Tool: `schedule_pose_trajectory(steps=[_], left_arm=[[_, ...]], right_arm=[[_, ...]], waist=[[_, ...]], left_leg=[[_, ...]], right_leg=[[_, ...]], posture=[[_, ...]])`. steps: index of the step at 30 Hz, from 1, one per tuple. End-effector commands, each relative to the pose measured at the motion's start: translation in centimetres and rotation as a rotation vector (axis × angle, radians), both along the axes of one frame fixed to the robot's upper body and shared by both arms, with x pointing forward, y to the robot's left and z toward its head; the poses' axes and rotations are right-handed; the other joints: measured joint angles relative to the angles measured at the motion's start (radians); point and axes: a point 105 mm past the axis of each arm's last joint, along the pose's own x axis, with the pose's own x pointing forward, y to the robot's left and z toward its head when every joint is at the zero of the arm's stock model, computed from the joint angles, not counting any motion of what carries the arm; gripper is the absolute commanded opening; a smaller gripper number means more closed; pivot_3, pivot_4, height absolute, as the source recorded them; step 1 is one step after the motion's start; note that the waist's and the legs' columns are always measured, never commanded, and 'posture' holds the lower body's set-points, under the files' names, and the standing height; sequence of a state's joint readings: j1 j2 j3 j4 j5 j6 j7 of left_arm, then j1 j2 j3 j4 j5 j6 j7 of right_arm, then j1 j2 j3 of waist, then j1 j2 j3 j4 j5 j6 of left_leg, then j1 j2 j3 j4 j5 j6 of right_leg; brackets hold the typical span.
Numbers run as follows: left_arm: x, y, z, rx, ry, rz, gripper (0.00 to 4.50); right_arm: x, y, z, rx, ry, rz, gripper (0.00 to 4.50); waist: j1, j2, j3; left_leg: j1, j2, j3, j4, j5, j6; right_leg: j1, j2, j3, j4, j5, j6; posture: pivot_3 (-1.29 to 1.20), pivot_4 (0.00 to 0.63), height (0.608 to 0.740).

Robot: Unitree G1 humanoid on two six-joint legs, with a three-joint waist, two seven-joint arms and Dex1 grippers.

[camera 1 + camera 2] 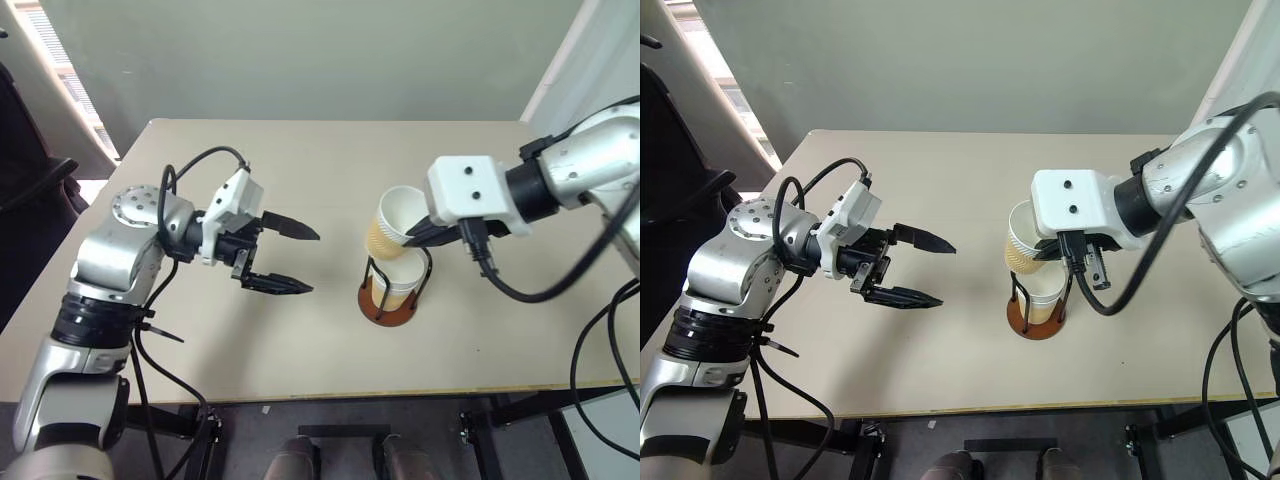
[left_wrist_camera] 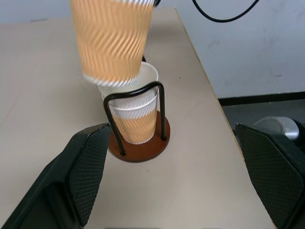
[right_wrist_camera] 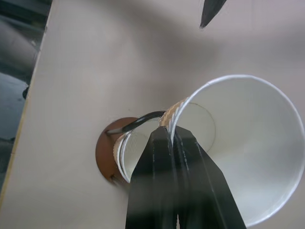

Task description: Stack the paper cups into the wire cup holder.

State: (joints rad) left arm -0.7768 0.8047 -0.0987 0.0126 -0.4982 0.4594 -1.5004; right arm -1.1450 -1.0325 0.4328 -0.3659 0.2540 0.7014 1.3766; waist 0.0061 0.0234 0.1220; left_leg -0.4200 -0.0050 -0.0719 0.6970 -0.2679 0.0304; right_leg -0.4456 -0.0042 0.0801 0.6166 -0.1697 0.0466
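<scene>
The wire cup holder (image 1: pixel 392 305) stands right of the table's middle on its reddish-brown disc base (image 2: pixel 141 150), black wire loops (image 2: pixel 160 95) upright. Two nested paper cups (image 2: pixel 134 117) sit inside it. A third paper cup (image 1: pixel 393 226) hangs tilted just above them, its white mouth facing up and to the right. My right gripper (image 1: pixel 412 236) is shut on this cup's rim, one finger (image 3: pixel 164 162) inside the wall and one outside. My left gripper (image 1: pixel 314 262) hovers to the left of the holder, open, nothing between its fingers (image 2: pixel 88 174).
The tan table (image 1: pixel 300 170) ends in a front edge close below the holder and a right edge (image 2: pixel 209 90) not far beyond it. Black cables (image 1: pixel 520 290) hang from my right arm beside the holder. A dark chair (image 1: pixel 25 190) stands off the table's left side.
</scene>
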Motion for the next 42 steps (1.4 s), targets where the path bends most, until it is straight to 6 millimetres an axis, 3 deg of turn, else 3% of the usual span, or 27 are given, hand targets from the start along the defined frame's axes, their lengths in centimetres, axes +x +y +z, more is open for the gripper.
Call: schedule_pose_trajectory(steps=[1,11,18,21,29,35,38,42], left_arm=[[-0.1,-0.1,1.0,0.0,-0.043,-0.012,4.5],[-0.1,0.3,1.7,-0.012,-0.044,-0.003,4.5],[0.1,0.3,1.8,-0.007,-0.048,-0.001,4.5],[0.2,0.3,1.7,-0.004,-0.049,0.0,4.5],[0.2,0.6,1.6,-0.002,-0.053,0.02,4.5],[1.5,2.1,3.0,-0.092,-0.071,0.168,4.5],[2.2,3.0,4.7,-0.153,-0.074,0.261,4.5],[1.9,4.4,4.0,-0.155,-0.044,0.338,4.5]], right_arm=[[0.4,-0.7,0.0,-0.042,-0.028,0.001,0.02],[-1.1,-1.3,0.1,-0.084,0.012,0.044,0.02],[-0.9,-1.3,-0.8,-0.135,0.01,0.06,0.02],[-0.5,-0.7,-1.2,-0.139,-0.005,0.074,0.57],[0.2,0.9,0.2,0.008,-0.026,0.045,3.19],[-0.3,0.4,4.6,0.457,0.163,-0.094,3.19],[-0.4,-1.3,4.6,0.548,0.244,-0.169,3.19],[-0.1,-2.4,3.3,0.56,0.26,-0.235,3.19]], waist=[[0.0,0.0,0.0],[-0.001,0.0,0.0],[-0.002,0.0,0.0],[-0.004,0.0,0.0],[-0.004,0.0,0.0],[-0.003,-0.001,0.0],[-0.001,-0.001,0.0],[-0.002,-0.002,0.001]], left_leg=[[0.0,0.0,0.0,0.0,0.001,-0.001],[0.0,0.0,0.0,-0.006,0.004,-0.008],[0.0,0.0,0.0,-0.007,0.004,-0.007],[0.0,0.0,0.0,-0.007,0.004,-0.007],[0.0,0.0,0.0,-0.008,0.004,-0.007],[0.0,0.0,0.0,-0.012,0.009,-0.016],[0.0,0.0,0.0,-0.014,0.01,-0.017],[0.0,0.0,0.0,-0.016,0.01,-0.017]], right_leg=[[0.0,0.0,0.0,0.0,0.0,0.0],[-0.001,0.0,0.0,-0.002,-0.001,-0.002],[-0.001,0.0,0.0,-0.002,-0.001,-0.002],[-0.001,0.0,0.0,-0.002,-0.001,-0.002],[-0.002,0.0,0.0,-0.001,-0.001,-0.002],[-0.003,0.0,0.0,-0.003,-0.001,-0.002],[-0.003,0.0,0.0,-0.005,-0.002,-0.004],[-0.003,0.0,0.0,-0.005,-0.003,-0.004]], posture=[[0.0,0.15,0.74],[0.0,0.15,0.74],[0.0,0.15,0.74],[0.0,0.15,0.74],[0.0,0.15,0.74],[0.0,0.15,0.74],[0.0,0.15,0.74],[0.0,0.15,0.74]])
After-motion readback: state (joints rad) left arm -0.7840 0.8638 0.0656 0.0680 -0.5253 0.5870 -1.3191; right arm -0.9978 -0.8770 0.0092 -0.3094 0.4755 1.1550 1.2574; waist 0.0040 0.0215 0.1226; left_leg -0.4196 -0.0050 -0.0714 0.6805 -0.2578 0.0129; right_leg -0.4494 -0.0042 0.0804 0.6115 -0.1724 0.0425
